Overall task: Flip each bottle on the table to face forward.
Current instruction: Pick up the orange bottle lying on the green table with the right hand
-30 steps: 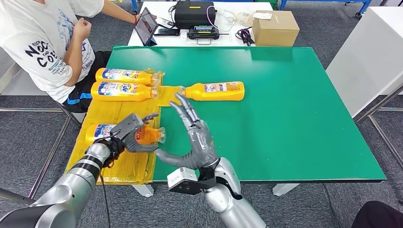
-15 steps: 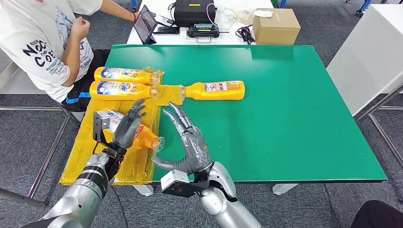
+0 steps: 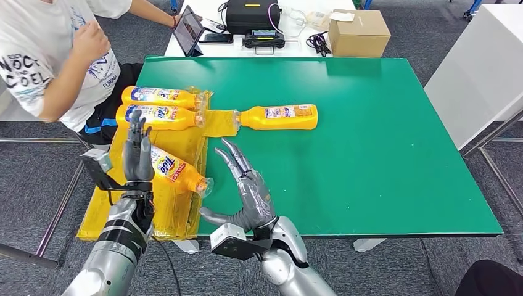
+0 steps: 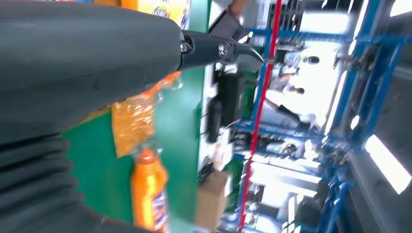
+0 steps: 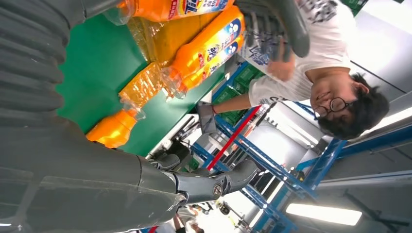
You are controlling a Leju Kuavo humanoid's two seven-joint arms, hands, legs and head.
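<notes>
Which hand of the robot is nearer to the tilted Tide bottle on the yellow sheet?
Left. The left hand is raised above the wide end of the tilted Tide bottle; the right hand is open beside its cap end, apart from it.

Orange bottles [image 3: 279, 117] with blue-lettered labels lie on green table [image 3: 370, 154].

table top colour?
Green table, clearest in the head view.
</notes>
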